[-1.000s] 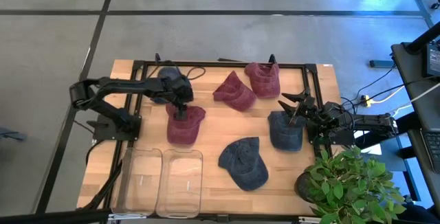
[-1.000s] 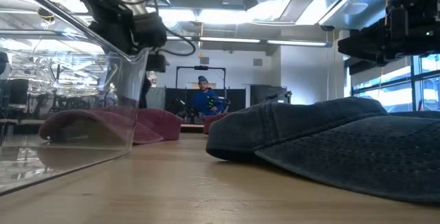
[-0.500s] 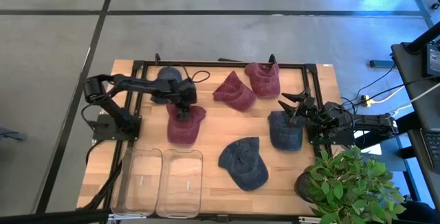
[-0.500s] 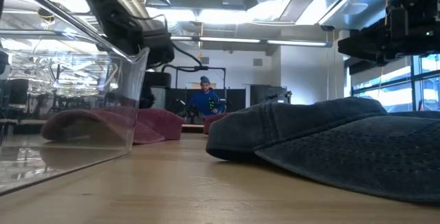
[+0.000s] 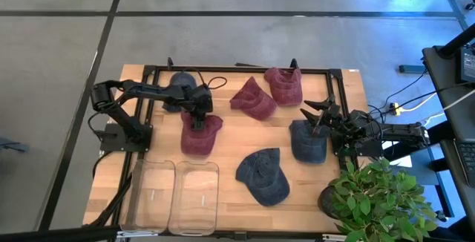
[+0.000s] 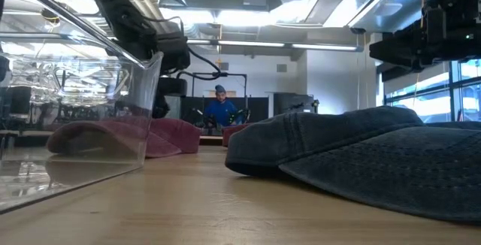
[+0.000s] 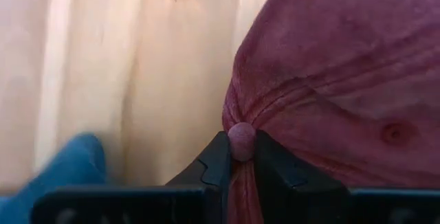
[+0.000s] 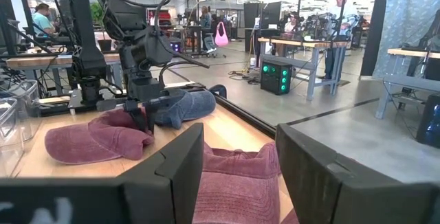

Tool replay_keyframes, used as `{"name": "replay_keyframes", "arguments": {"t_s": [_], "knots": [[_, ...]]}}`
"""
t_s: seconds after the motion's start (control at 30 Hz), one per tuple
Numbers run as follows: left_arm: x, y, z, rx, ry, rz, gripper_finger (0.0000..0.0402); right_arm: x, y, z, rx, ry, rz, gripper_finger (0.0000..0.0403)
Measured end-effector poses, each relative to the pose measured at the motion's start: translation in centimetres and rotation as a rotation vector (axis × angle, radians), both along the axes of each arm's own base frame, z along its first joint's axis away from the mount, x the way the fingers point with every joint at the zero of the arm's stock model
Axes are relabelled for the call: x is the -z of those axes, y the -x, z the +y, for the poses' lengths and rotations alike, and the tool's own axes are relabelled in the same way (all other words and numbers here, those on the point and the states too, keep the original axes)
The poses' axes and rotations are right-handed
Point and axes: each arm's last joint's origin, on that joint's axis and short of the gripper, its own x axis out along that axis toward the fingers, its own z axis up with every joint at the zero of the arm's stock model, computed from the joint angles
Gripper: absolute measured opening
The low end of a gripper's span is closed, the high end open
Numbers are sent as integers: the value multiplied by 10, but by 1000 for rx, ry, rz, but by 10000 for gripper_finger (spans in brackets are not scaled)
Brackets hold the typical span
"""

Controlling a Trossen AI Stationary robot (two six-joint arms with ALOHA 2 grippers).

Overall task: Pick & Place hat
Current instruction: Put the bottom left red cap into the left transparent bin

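Note:
My left gripper (image 5: pixel 197 120) points down at the far end of a maroon hat (image 5: pixel 199 136) that lies flat on the table, and it is shut on that hat. In the low view the left gripper (image 6: pixel 161 108) shows behind a clear bin. A blue hat (image 5: pixel 177 93) lies just beyond the left arm. My right gripper (image 5: pixel 319 116) hovers open above the far edge of a dark blue hat (image 5: pixel 308 142) and touches nothing. In the right wrist view its fingers (image 8: pixel 182 165) stand wide apart. My left gripper pinches a small bunched fold of the maroon hat's crown (image 7: pixel 242 140) between its two fingertips (image 7: pixel 216 161). It comes from above, pointing down. Creases in the cloth (image 7: pixel 295 97) run toward the pinch. The rest of the hat lies on the table.
Two more maroon hats (image 5: pixel 254 99) (image 5: pixel 284 84) lie near the far edge and another dark blue hat (image 5: pixel 263 177) lies near the middle. Two clear bins (image 5: pixel 152 194) (image 5: pixel 197 194) stand at the near left edge. A potted plant (image 5: pixel 378 197) fills the near right corner. A black frame (image 5: pixel 237 69) edges the table.
In the first half second my left gripper came down and a little toward the table's right onto the maroon hat, and its arm's elbow swung toward the far edge. Since then it has kept moving. The right arm has not moved.

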Motion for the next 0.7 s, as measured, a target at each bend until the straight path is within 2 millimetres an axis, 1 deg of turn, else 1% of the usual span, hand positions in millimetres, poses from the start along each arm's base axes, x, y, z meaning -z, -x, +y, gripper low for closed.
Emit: {"name": "replay_keyframes", "arguments": {"t_s": [0.07,0.17,0.27,0.33,0.5,0.57,0.7], "knots": [[-13,4,-2,-15,9,27,40,0,0,0,0,0,0,182],[-49,0,-1,-19,-24,-51,40,0,0,0,0,0,0,182],[-76,4,-8,-29,-14,-47,40,0,0,0,0,0,0,182],[-101,5,-13,-33,-26,-97,40,0,0,0,0,0,0,182],[-157,14,-35,-37,-33,-174,40,0,0,0,-1,0,0,182],[-183,19,-46,-47,-42,-224,40,0,0,0,0,0,0,182],[-224,30,-70,-34,-37,-275,40,0,0,0,0,0,0,182]]}}
